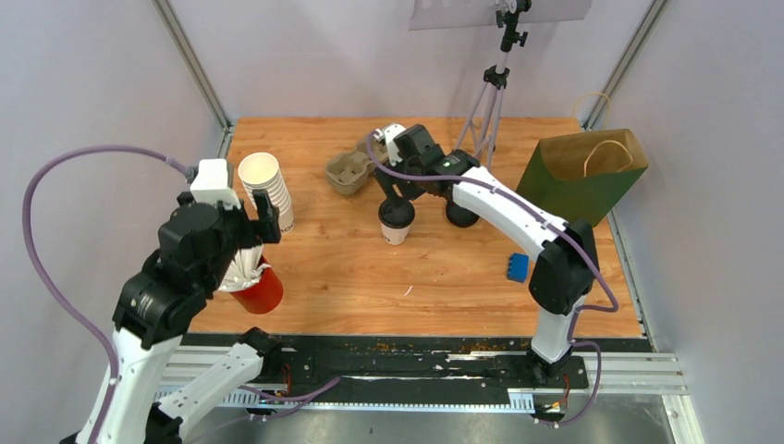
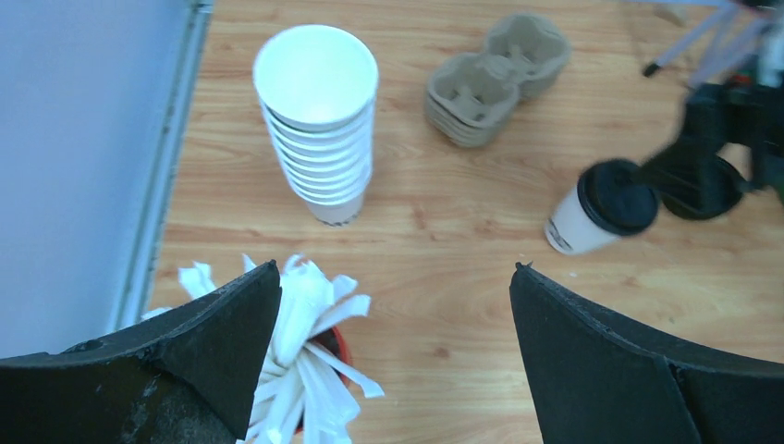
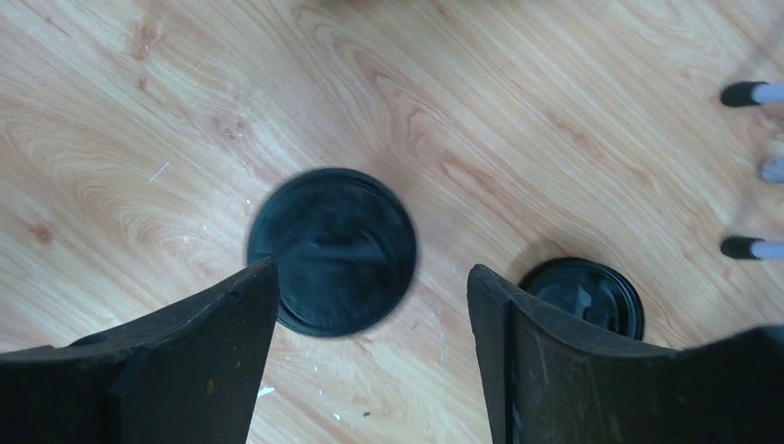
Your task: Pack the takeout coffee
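Tool (image 3: 370, 266) of right arm: spread, hanging straight above the black lid (image 3: 331, 250) of the white-sided cup (image 2: 578, 227), one finger to each side, pinching nothing, no contact visible. That cup upright on the table (image 1: 370, 287), about mid-board. Just right of the white-sided cup, close beside it: loose black lid, flat on the table, no cup under it. Behind and left of the white-sided cup: cardboard cup carrier (image 1: 349, 169), nothing in either well. Far right of the white-sided cup, near the wall: green paper bag (image 1: 582, 180), mouth open.

Likely trouble, as a judgement:
- Closing off-centre, with the lid nearer one finger than the other in the wrist view, and so shoving or tipping the cup.
- Squeezing thin paper too hard and popping the lid.
- Clipping the neighbouring lid on the way down, given the narrow gap.

Room for moving:
- Open wood in front of and left of the white-sided cup, good for a lift and swing.
- Tight on its right because of the neighbour, with tripod (image 1: 490, 102) legs behind.
- Well left of the white-sided cup: stack of lidless white cups (image 1: 268, 190) and red cup of white sticks (image 1: 257, 289).
- Over the red cup: left tool (image 2: 396, 266), spread wide, holding nothing, apart from the path to the carrier.
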### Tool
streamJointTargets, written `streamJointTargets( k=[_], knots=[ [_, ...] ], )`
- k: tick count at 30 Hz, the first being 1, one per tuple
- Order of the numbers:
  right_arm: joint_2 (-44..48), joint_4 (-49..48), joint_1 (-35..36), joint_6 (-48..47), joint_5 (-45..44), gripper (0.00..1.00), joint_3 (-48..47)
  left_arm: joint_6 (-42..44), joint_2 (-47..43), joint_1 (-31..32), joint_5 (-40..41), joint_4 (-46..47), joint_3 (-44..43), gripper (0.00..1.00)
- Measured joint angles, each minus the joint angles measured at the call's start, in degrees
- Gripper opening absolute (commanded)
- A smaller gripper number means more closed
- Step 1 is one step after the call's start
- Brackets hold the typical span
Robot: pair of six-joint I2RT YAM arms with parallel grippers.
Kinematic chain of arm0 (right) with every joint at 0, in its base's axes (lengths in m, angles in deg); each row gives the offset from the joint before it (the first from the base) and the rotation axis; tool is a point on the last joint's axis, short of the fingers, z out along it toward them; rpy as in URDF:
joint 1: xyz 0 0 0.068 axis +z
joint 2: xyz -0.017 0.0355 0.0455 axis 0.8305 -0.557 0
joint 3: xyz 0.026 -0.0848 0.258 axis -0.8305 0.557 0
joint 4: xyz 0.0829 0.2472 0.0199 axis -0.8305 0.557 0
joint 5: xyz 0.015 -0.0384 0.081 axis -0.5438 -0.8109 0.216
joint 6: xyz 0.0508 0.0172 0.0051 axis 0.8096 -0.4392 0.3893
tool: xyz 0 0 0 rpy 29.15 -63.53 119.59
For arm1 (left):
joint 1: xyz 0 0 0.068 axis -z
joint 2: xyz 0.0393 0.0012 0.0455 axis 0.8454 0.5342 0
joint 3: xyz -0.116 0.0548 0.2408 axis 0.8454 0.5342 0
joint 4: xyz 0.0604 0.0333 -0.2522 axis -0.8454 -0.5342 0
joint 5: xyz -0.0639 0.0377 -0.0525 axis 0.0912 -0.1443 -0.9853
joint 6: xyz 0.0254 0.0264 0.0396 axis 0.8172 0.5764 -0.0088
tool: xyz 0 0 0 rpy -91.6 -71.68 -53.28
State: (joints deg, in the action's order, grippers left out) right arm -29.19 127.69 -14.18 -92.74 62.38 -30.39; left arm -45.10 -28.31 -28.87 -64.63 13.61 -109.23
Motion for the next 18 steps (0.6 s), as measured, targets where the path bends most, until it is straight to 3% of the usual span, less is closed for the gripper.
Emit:
streamJointTargets(
  k=[4,9,18],
  knots=[
    [5.2,0.9,-1.8,1.2,1.5,0.72,1.5,0.7,9.0,0.0,7.2,-2.0,-7.8,0.99],
    [12.1,1.2,-2.1,3.3,5.2,0.70,3.8,1.9,17.0,-2.3,12.2,-2.2,-11.1,0.88],
    [18.9,0.3,-1.7,6.4,9.9,0.73,9.5,1.8,29.7,-20.5,2.1,-0.3,-12.0,0.64]
  ],
)
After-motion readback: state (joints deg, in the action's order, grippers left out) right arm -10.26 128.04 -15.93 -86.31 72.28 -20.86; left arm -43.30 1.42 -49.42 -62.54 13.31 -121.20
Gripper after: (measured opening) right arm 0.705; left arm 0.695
